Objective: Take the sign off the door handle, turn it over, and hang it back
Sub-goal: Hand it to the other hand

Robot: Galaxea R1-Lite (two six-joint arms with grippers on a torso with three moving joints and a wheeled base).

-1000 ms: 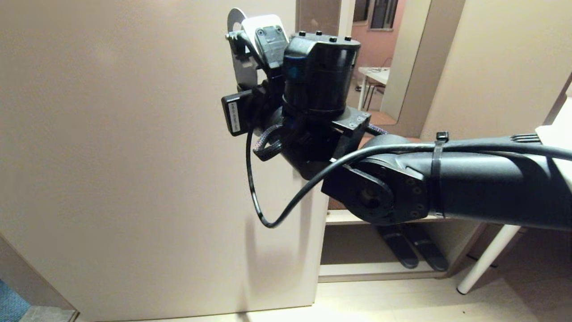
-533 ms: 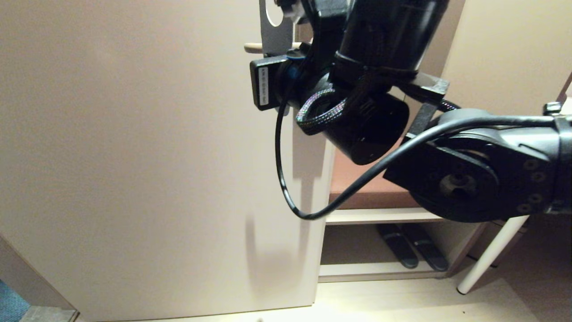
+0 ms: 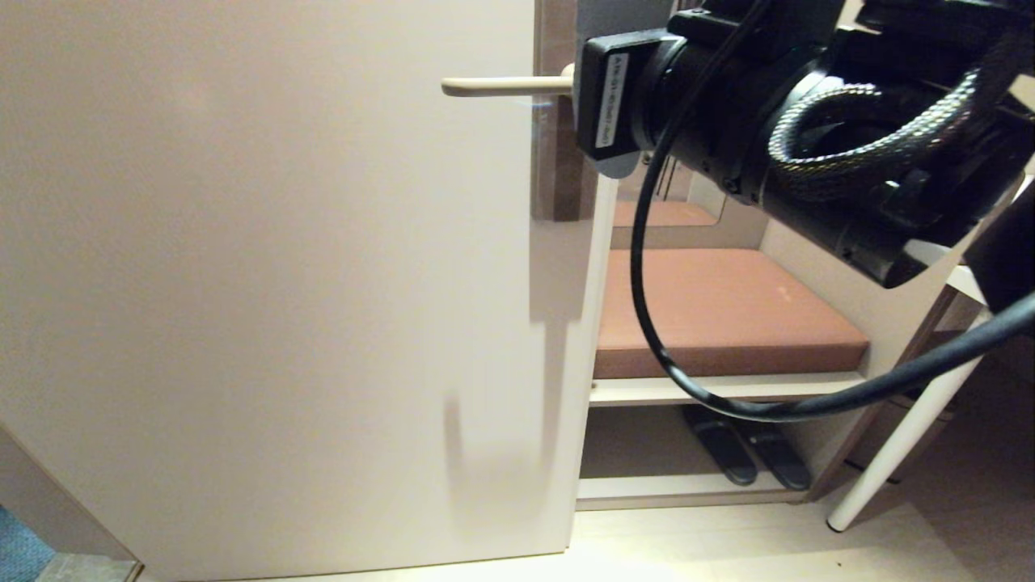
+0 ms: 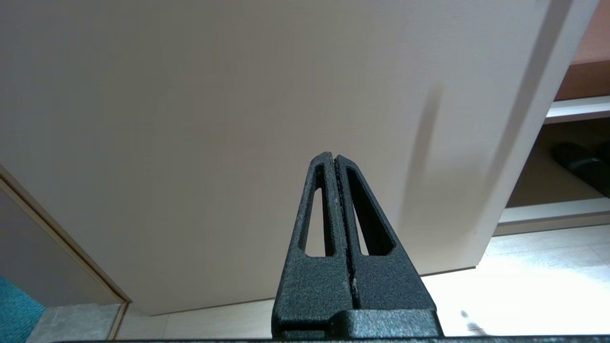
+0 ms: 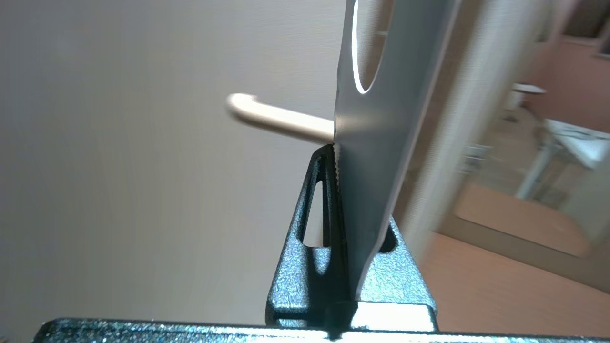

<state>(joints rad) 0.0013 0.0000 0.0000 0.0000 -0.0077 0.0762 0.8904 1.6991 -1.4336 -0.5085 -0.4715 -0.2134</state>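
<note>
Right wrist view shows you the right gripper (image 5: 336, 157) clenched on the flat grey card sign (image 5: 376, 143), now lifted level with the slim beige lever handle (image 5: 281, 121); its hole isn't threaded yet. The left gripper (image 4: 336, 159) stays parked, closed empty.

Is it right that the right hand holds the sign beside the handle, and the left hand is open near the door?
Not quite. The left hand is shut, fingers pressed together, as the left wrist view shows. The rest stands: the right hand holds the sign beside the handle, and the left hand is near the door.
</note>
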